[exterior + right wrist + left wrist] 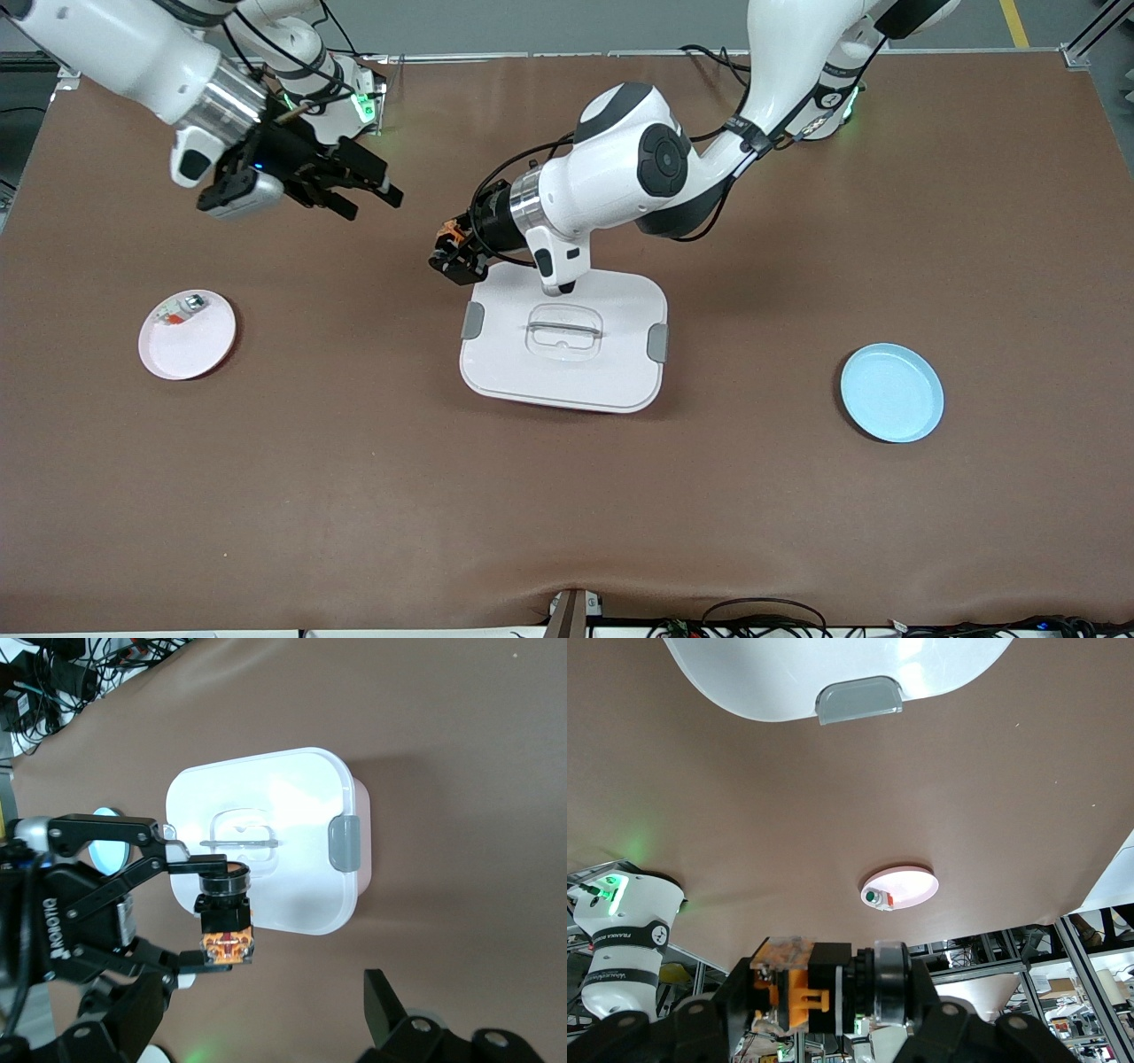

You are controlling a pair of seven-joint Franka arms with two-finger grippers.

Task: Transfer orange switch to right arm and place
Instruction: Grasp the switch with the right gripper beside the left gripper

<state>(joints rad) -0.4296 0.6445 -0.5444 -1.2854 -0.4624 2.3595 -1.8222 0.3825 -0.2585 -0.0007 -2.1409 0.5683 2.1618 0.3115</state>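
The left arm reaches from its base in toward the middle of the surface [797, 532], its wrist tilted so that the left hand [454, 251] hangs in the air over the bare surface just off the corner of the white lidded box [563, 337] that lies toward the right arm's end; its fingers [133, 828] are clamped on the orange switch [226, 917], which is held clear of the surface with its black collar at one end and its orange part at the other; the right arm comes in from its own base with the right hand [350, 190] up in the air over bare surface, well apart from the left hand, its fingers spread wide with nothing between them; the white box sits with its grey clips and clear handle on top; a pink plate [199, 346] toward the right arm's end carries a small whitish part with a red tab [182, 310]; a light blue plate [891, 392] lies toward the left arm's end.
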